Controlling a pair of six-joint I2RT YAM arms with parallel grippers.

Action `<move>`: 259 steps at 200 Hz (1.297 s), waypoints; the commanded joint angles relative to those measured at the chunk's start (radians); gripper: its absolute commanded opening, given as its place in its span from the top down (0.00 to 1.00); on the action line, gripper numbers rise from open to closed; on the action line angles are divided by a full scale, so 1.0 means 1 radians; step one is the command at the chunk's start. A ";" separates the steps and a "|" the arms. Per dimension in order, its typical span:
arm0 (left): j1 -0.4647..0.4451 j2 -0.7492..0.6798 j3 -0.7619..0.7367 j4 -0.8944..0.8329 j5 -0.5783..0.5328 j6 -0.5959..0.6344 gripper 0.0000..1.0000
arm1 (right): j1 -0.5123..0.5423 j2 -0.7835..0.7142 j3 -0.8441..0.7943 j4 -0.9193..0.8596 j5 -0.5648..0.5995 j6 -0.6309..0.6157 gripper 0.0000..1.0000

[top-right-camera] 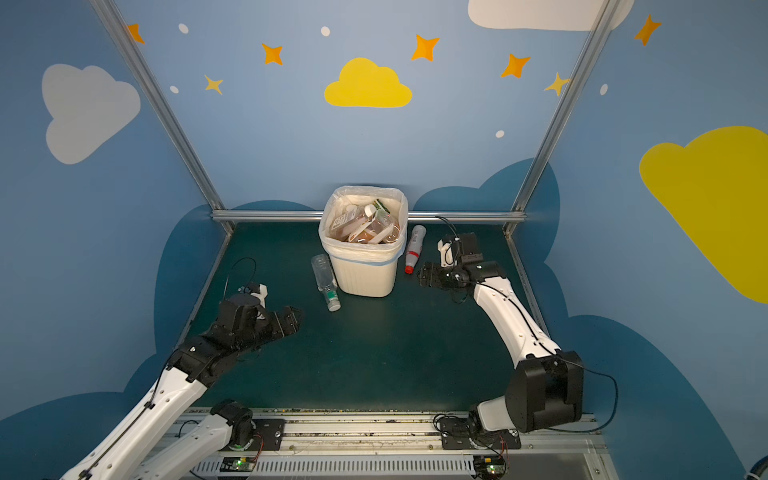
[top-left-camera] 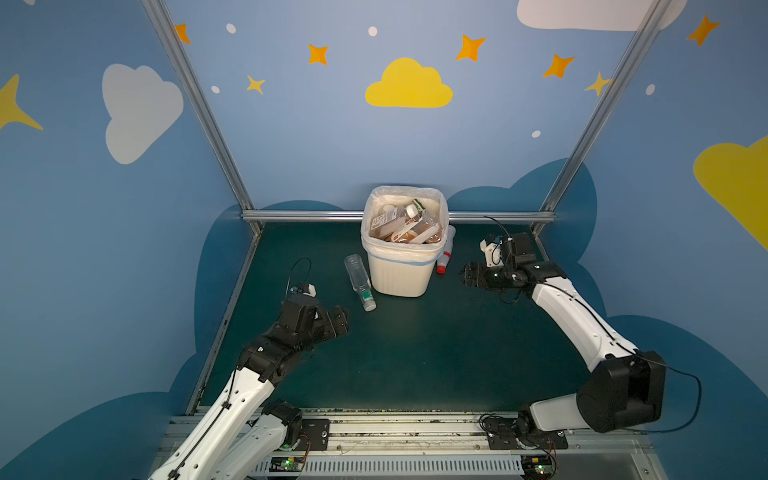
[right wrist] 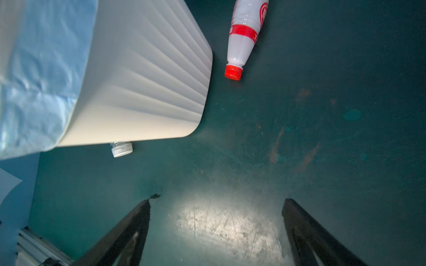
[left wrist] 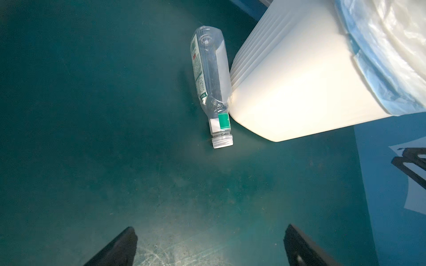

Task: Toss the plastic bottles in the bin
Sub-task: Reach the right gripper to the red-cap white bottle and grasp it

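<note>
Bin: we see the bin (top-left-camera: pixel 399 274) standing upright at the back middle of the green mat (top-left-camera: pixel 415 353). It is between the two claws and apart from both. A translucent liner folds over its cream rim.
Bottles inside: several bottles (top-left-camera: pixel 405 224) lie heaped in it with brown and white labels. We cannot make out the lower ones.
Clear bottle: the clear bottle (left wrist: pixel 211 76) lies on the mat, touching the bin's left wall. Its white cap points toward the left claw (left wrist: pixel 211 230), near but apart. The label is green and white.
Red-capped bottle: the red-capped bottle (right wrist: pixel 245 34) lies just right of the bin, its cap toward the right claw (right wrist: pixel 217 200) and clear of it. The right wrist view cuts off its far end. In a top view the bin's rim covers part of this bottle (top-left-camera: pixel 444 258).
Left claw: we see its fingers spread wide, holding nothing.
Right claw: its fingers stand apart and empty.
</note>
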 commanded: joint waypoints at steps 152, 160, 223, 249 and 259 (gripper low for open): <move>0.002 -0.021 0.013 0.007 -0.046 -0.012 0.00 | -0.030 0.802 0.826 -0.117 -0.014 0.024 0.24; 0.004 -0.019 0.016 0.005 -0.046 -0.010 0.00 | -0.024 0.837 0.872 -0.138 0.004 0.019 0.24; 0.003 -0.004 0.032 -0.003 -0.050 0.001 0.00 | 0.008 1.062 1.184 -0.264 0.131 0.007 0.23; 0.003 -0.001 0.035 -0.006 -0.051 0.007 0.00 | 0.012 1.111 1.234 -0.286 0.161 0.018 0.23; 0.004 -0.001 0.034 -0.006 -0.052 0.009 0.00 | 0.014 1.119 1.232 -0.281 0.162 0.021 0.23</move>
